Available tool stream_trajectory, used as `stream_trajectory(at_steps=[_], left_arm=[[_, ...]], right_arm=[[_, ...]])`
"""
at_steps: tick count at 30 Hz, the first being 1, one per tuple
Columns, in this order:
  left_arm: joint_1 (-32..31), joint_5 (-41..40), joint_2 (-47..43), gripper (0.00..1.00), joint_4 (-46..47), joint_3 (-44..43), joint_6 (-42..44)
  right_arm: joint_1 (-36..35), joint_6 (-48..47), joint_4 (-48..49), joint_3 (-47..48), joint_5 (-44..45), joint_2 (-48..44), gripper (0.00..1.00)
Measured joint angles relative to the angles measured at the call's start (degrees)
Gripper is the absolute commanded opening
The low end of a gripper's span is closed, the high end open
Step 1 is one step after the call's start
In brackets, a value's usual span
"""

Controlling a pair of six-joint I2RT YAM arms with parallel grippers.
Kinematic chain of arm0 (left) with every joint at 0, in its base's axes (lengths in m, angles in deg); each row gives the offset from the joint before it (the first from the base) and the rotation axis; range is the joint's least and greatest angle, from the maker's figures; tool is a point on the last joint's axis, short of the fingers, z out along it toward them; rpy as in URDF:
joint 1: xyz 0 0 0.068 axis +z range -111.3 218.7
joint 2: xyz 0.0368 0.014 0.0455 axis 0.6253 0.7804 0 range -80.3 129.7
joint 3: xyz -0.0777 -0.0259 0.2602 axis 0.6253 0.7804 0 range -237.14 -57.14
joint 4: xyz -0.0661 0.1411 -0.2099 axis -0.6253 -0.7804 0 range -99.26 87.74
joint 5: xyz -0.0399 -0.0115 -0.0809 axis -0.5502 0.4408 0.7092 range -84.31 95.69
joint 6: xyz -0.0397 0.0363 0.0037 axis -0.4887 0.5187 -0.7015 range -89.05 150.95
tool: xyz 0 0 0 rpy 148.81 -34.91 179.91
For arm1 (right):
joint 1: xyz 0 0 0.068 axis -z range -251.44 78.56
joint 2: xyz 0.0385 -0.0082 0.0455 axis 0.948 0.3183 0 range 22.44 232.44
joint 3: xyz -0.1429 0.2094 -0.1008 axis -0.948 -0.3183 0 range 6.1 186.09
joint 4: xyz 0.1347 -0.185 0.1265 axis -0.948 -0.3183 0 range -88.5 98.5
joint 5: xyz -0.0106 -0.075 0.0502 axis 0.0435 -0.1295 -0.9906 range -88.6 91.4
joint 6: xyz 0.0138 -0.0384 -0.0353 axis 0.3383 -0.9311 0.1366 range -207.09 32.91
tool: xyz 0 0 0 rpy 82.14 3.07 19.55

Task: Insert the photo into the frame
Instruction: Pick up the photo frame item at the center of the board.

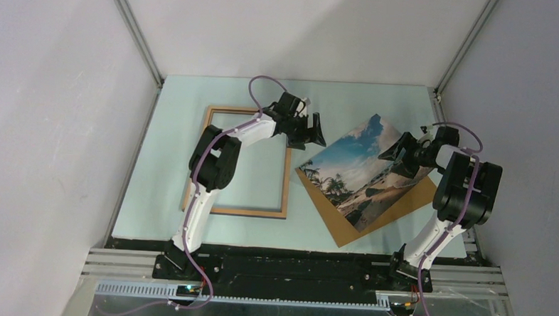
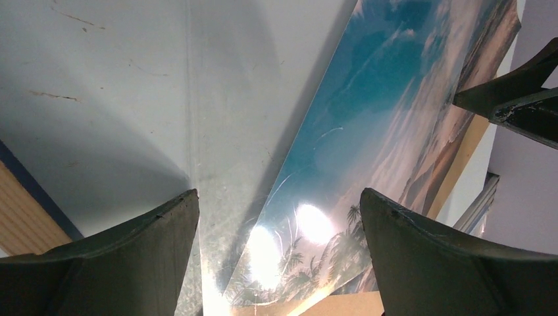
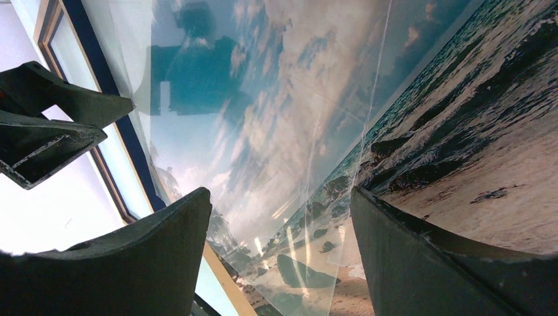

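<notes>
The photo (image 1: 361,174), a beach print with palms and clouds, lies picture side up at centre right, skewed on a brown backing board (image 1: 402,210). Its far corner looks raised. The frame (image 1: 248,162) lies flat to the left, wood-brown side up. My left gripper (image 1: 313,129) hovers open at the photo's left corner, and the palms (image 2: 329,257) show between its fingers (image 2: 278,194). My right gripper (image 1: 403,153) is open over the photo's right side, with the print (image 3: 421,151) filling the gap between its fingers (image 3: 279,191). A clear glossy sheet (image 3: 329,217) with glare seems to overlie the print.
The pale green mat (image 1: 350,97) is bounded by grey walls and metal rails. The frame's blue edge (image 3: 85,39) and my left gripper (image 3: 52,125) show in the right wrist view. My right gripper's fingers (image 2: 520,99) show in the left wrist view.
</notes>
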Motion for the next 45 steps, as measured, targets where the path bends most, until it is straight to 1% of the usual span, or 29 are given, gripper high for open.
stream_trajectory(at_steps=[7,17,27,40,45], left_arm=[[0.66,2.80,0.55,0.94,-0.24,-0.79,-0.02],[1.62,6.75,1.40,0.89,-0.50,-1.64,0.11],[1.95,10.60,1.40,0.88,0.46,-1.64,1.07],[2.62,16.09,1.18,0.88,3.58,-1.62,1.51],[2.82,18.78,-0.13,0.88,7.28,-0.24,0.24]], right_arm=[[0.22,-0.04,0.04,0.00,-0.48,0.22,0.81],[0.68,-0.31,0.31,0.00,-1.22,0.46,0.81],[1.40,-1.60,0.79,0.11,-1.20,0.46,0.81],[2.27,-3.32,0.87,0.17,-1.38,0.52,0.80],[2.71,-3.58,0.90,0.22,-2.08,0.74,0.80]])
